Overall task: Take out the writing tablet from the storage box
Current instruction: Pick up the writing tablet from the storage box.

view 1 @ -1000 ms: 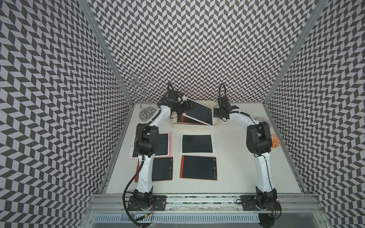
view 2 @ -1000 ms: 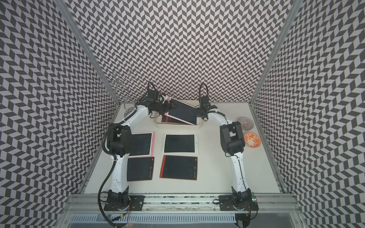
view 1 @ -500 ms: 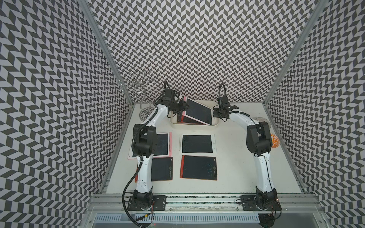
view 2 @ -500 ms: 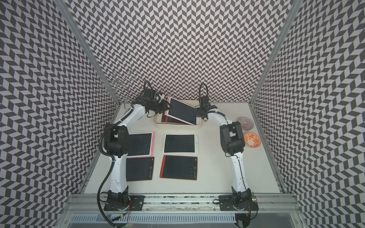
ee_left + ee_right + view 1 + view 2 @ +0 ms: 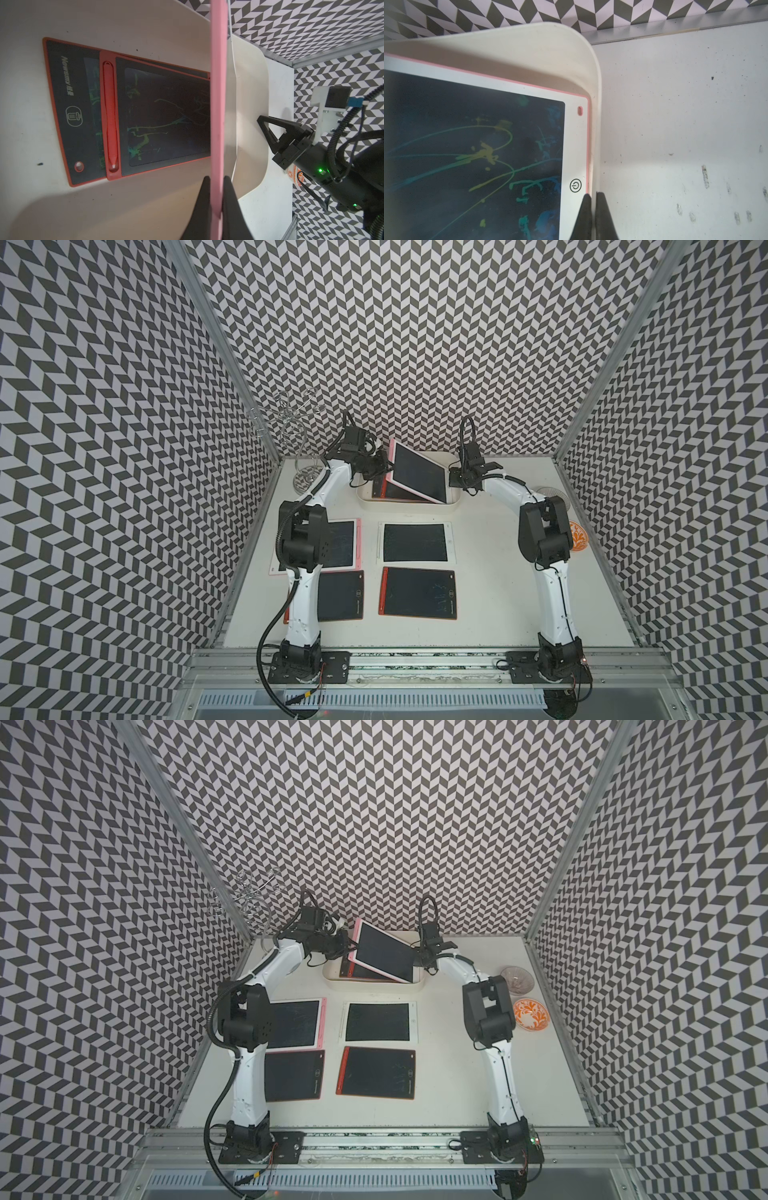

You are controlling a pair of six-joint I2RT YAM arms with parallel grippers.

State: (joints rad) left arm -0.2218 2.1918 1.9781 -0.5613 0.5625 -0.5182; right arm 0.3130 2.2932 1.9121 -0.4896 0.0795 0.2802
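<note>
Firmly, the left gripper (image 5: 217, 179) is clamped on the pink edge of the writing tablet (image 5: 217, 83), with one of its black fingers (image 5: 204, 199) pressed against each face. Both top views show the writing tablet tilted. Its gripped side is lifted above the left wall of the storage box (image 5: 409, 509), and its opposite, lower side is down inside the box against the right wall.

Under the raised side, two red-framed tablets (image 5: 166, 116) lie flat on the box floor. The upper one is offset over the lower and carries a red stylus (image 5: 110, 116) in its slot.

At the box's right wall, the right gripper (image 5: 593, 196) is pinched nearly together, with a thin strip of the cream rim between its tips. It sits just beside the tablet's edge near the power symbol.

On the table (image 5: 490, 580), nearer the arm bases, four more tablets lie flat in two rows:
- a pink-edged tablet (image 5: 343, 543)
- a white-framed tablet (image 5: 415, 542)
- a red tablet (image 5: 340, 595) partly under the left arm
- a second red tablet (image 5: 417, 593)

By the right wall stand a clear glass bowl (image 5: 516, 978) and an orange patterned bowl (image 5: 531, 1014). A wire rack (image 5: 291, 427) stands in the far left corner.
</note>
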